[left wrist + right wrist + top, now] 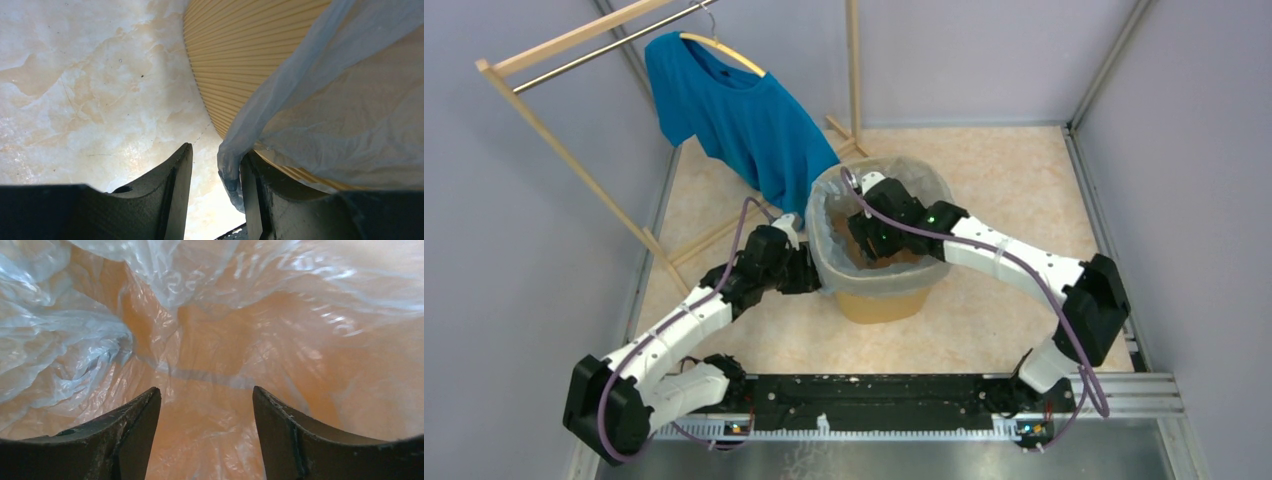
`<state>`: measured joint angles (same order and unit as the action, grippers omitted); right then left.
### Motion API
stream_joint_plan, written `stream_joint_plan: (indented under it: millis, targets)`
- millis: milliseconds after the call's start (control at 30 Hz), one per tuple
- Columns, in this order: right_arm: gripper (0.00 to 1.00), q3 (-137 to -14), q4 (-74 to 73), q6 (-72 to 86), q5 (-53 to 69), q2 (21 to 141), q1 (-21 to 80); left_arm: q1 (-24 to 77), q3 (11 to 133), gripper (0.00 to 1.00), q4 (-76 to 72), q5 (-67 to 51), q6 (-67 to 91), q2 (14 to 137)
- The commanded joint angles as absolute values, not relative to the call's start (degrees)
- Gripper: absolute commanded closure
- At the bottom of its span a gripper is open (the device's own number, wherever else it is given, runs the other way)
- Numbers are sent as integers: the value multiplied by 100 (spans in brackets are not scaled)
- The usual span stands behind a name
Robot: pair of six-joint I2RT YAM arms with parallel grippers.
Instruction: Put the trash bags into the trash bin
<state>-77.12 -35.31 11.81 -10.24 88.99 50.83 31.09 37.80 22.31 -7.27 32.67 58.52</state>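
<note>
Right hand [206, 390] spread inside trash bin [879, 305]; left hand [217, 152] spread beside trash bag [350, 115].

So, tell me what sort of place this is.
Probably a robot test cell: grey panels box it in, a mounting rail spans the near edge, the trash bin and T-shirt look staged.

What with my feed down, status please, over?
Left gripper open beside trash bin, trash bag hem between fingers. Right gripper open inside bin. Bag lines bin, draped over rim. Nothing blocking.
</note>
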Motion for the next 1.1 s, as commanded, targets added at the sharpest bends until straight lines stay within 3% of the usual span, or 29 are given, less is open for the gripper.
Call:
stream_joint_plan:
  millis: [0, 167, 467, 1067]
  targets:
    - [34, -7593, -3307, 1324, -678, 9343, 5071, 3078, 4014, 53, 2236, -753, 3174, 5778]
    - [34, -7316, -2811, 1464, -561, 9677, 5071, 3085, 3977, 52, 2228, -703, 3171, 5601]
    - [44, -6905, -2089, 1733, -665, 10166, 5071, 3084, 3941, 52, 2261, -699, 3174, 5492]
    - [38, -7384, -2703, 1869, -657, 9337, 5067, 3085, 3951, 51, 2364, -596, 3164, 5388]
